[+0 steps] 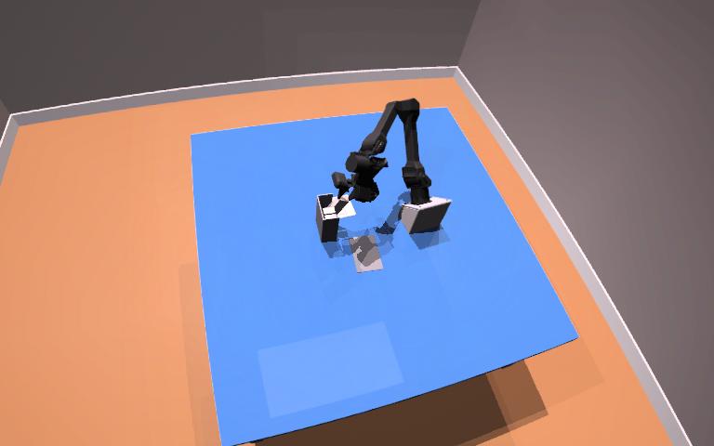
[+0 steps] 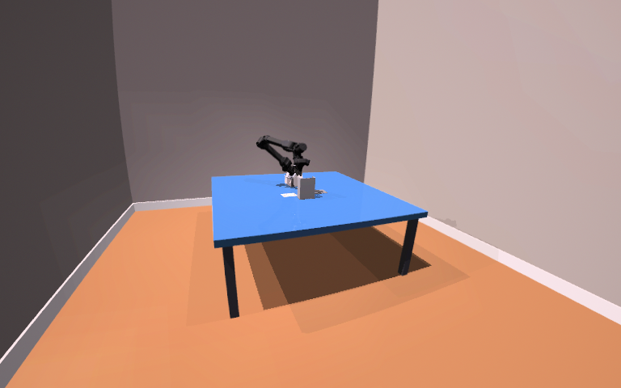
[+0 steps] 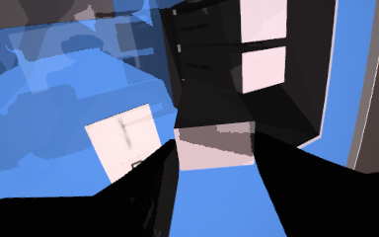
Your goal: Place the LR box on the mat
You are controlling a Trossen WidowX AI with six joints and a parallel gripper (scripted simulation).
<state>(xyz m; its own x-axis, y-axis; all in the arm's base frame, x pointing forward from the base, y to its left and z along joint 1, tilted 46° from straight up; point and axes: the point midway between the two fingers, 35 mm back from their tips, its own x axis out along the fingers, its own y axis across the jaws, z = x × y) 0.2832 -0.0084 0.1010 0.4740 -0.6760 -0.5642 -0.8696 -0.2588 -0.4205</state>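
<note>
Gripper [image 1: 342, 202] [image 2: 298, 174] [image 3: 214, 142] standing about half open, clamping pale box [image 3: 215, 157] at bin [image 1: 328, 229] [image 2: 306, 188] [image 3: 321, 111]. Two other boxes [image 3: 264, 21] [image 3: 264, 70] standing inside, toward 1 o'clock in wrist view. LR box: cannot tell which (codes unreadable here). In top view, grey mat [image 1: 369, 258] lying at bin's 4 o'clock on worktop [image 1: 295, 294] [image 2: 260, 215] [image 3: 207, 207].

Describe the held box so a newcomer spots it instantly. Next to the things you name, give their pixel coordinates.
On the blue table [image 1: 295, 273] [image 2: 293, 215] stands a grey-walled bin [image 1: 328, 229] [image 2: 306, 188] [image 3: 306, 116]. Of the pale-ended boxes there, it's the one [image 3: 215, 157] between the end effector's [image 3: 215, 140] fingers.
</note>
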